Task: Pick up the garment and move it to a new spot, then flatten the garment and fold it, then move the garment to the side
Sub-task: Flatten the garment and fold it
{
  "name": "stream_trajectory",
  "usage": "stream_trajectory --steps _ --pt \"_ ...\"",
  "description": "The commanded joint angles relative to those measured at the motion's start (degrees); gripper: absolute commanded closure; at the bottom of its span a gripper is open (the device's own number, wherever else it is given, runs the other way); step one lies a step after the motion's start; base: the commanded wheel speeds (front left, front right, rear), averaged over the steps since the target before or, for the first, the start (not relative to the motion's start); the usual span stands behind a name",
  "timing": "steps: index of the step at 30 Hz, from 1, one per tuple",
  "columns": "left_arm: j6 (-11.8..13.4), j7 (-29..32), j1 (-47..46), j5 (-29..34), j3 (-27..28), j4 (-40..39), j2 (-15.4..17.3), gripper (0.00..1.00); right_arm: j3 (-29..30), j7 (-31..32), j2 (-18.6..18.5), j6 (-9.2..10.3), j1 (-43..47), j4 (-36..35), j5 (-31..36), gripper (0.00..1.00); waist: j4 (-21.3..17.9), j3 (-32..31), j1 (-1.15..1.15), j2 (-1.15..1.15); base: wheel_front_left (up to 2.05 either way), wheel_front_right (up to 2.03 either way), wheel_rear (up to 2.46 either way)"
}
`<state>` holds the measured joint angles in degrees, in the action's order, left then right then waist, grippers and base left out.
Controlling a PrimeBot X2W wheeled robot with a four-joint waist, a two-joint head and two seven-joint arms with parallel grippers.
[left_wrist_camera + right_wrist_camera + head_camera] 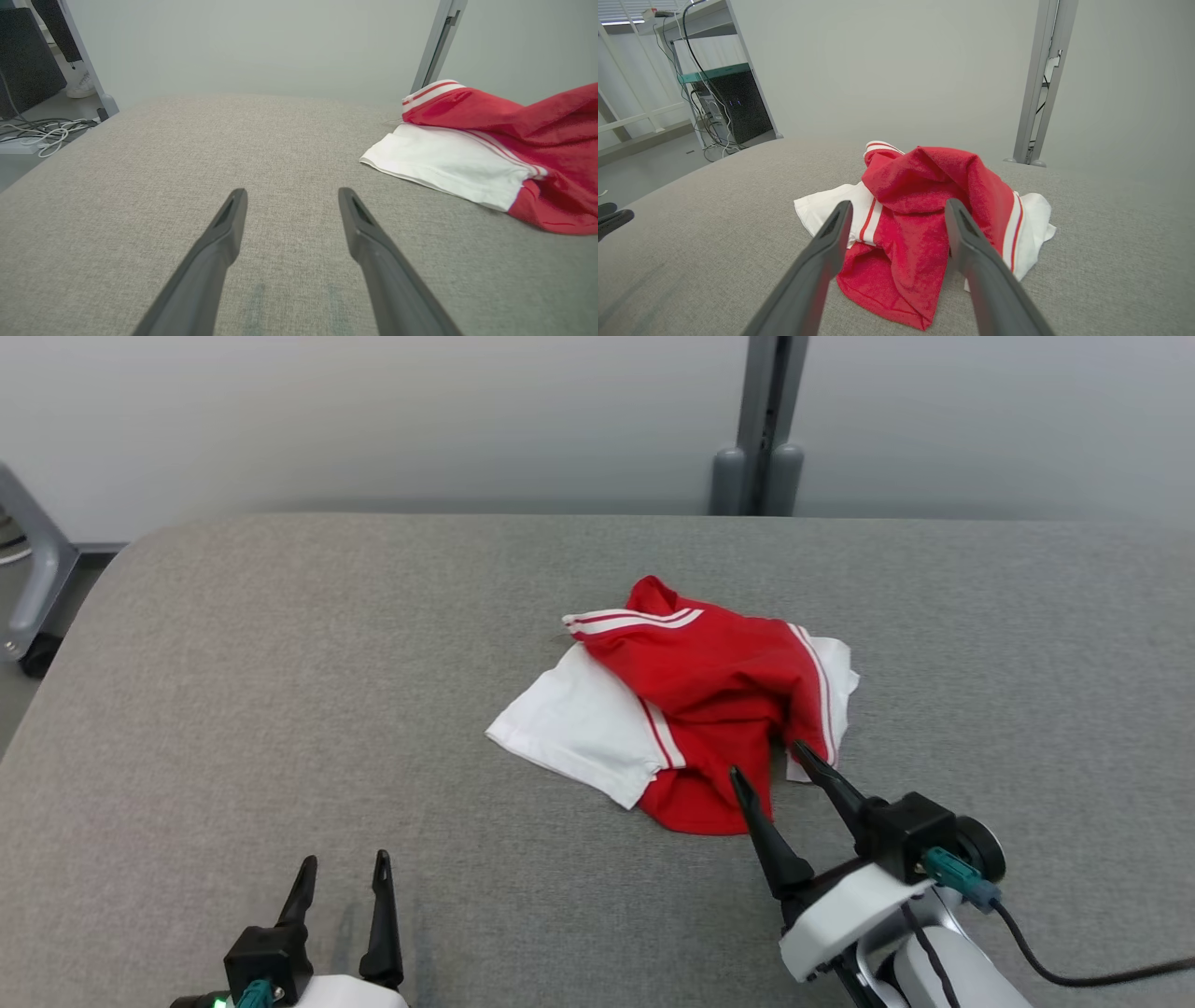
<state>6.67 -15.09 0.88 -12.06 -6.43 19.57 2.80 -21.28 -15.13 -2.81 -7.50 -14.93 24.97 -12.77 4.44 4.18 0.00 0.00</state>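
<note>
A crumpled red and white garment (pixel 691 700) lies bunched near the middle of the grey padded table (pixel 280 709). It has white stripes on the red cloth and white panels sticking out at its left and right. My right gripper (pixel 767 761) stands open at the garment's near edge, its fingertips over the red hem, and nothing is pinched between them. From the right wrist, the garment (pixel 924 210) lies just beyond the open right gripper (pixel 896 205). My left gripper (pixel 342 864) is open over bare table at the lower left, well apart from the garment (pixel 490 149).
A grey metal post (pixel 764 429) stands behind the table's far edge against the pale wall. A frame leg with a castor (pixel 33 597) is at the far left. Cables (pixel 42 135) lie on the floor past the table's left edge. A black cable (pixel 1083 971) trails from my right wrist.
</note>
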Motion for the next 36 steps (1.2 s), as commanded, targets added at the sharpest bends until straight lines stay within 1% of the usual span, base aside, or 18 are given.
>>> stream_trajectory --steps 1,6,12,14,15,22,27,28,29,30,31,32,36 --pt "0.33 -0.08 -1.56 -0.38 -0.65 0.18 0.22 0.0 -1.2 0.01 -0.29 0.02 -2.1 0.7 0.74 0.0 3.51 2.75 0.0 0.0 0.0 0.0 0.0" --pt "0.98 -0.08 -3.0 -2.14 -3.53 0.59 0.21 0.0 -7.6 0.02 -0.49 0.02 -8.79 5.76 2.06 0.0 8.39 5.53 0.0 0.0 0.0 0.0 0.0" --pt "1.78 -0.08 -4.21 -3.87 -6.42 0.45 0.18 0.0 -13.58 0.01 -0.88 0.02 -17.82 16.01 0.93 0.0 13.79 8.82 0.0 0.0 0.0 0.0 0.0" --pt "2.0 -0.08 -4.56 -4.48 -7.2 0.31 0.23 0.0 -14.57 0.01 -0.85 0.02 -20.55 19.72 -0.05 0.0 15.36 9.81 0.0 0.0 0.0 0.0 0.0" --pt "2.0 -0.08 -4.56 -4.48 -7.2 0.31 0.23 0.0 -14.57 0.01 -0.85 0.02 -20.55 19.72 -0.05 0.0 15.36 9.81 0.0 0.0 0.0 0.0 0.0" --pt "2.71 -0.08 -5.45 -6.03 -9.71 -0.48 0.19 0.0 -16.79 0.25 -0.8 0.02 -27.6 31.34 -1.67 0.0 19.0 12.39 0.0 0.0 0.0 0.0 0.0" --pt "3.37 -0.08 -6.01 -6.9 -10.51 -0.64 0.21 0.0 -19.2 1.82 -0.59 0.02 -30.98 38.22 -2.78 0.0 19.86 13.6 0.0 0.0 0.0 0.0 0.0" --pt "3.39 -0.08 -6.1 -6.97 -10.54 -0.58 0.21 0.0 -19.46 1.78 -0.57 0.02 -31.31 38.94 -3.03 0.05 19.85 13.64 0.0 0.0 0.0 0.0 0.0" --pt "3.43 -0.08 -6.18 -7.04 -10.51 -0.5 0.21 0.0 -19.76 1.72 -0.57 0.02 -31.64 39.45 -3.27 0.48 19.8 13.63 0.0 0.0 0.0 0.0 0.0" --pt "3.48 -0.08 -6.3 -7.03 -10.5 -0.41 0.21 0.0 -20.01 1.63 -0.56 0.02 -31.92 39.9 -3.49 0.66 19.72 13.58 0.0 0.0 0.0 0.0 0.0" --pt "3.5 -0.08 -6.38 -7.14 -10.46 -0.31 0.21 0.0 -20.24 1.45 -0.57 0.02 -32.21 40.26 -3.76 0.93 19.57 13.42 0.0 0.0 0.0 0.0 0.0" --pt "3.48 -0.08 -6.44 -7.1 -10.5 -0.26 0.2 0.0 -20.17 1.19 -0.57 0.02 -32.59 40.22 -4.18 1.0 19.38 13.21 0.0 0.0 0.0 0.0 0.0" --pt "3.35 -0.08 -6.01 -6.61 -9.98 0.08 0.21 0.0 -19.26 0.11 -0.47 0.02 -34.34 38.32 -5.21 1.0 17.94 11.84 0.0 0.0 0.0 0.0 0.0"
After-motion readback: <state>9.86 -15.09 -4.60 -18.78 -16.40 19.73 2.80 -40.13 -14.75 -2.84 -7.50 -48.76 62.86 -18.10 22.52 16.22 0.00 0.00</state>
